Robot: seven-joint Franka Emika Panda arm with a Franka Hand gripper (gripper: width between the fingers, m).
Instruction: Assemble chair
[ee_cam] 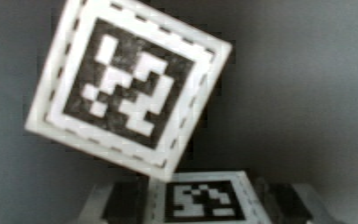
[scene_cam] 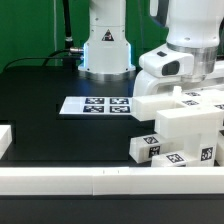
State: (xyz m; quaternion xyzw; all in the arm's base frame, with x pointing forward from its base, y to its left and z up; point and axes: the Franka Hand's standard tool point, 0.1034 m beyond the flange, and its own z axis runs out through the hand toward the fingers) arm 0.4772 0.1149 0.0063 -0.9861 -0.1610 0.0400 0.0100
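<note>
Chair parts (scene_cam: 185, 125) clustered on black desk (scene_cam: 40, 90) at exterior view's right, near marker board (scene_cam: 97, 104). Claw (scene_cam: 188, 80) lowered among them, grip state cannot be told. Risk: tilted tagged block (ee_cam: 123, 80) knocked askew by crowding

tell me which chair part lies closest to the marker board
The flat slab at the pile's rear, just off the marker board; the small tagged blocks lie farther, toward the front rail.

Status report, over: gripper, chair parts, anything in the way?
Gripper low over chair parts, open or shut unclear. Parts heaped at exterior view's right. Marker board lies beside them, apart from gripper.
</note>
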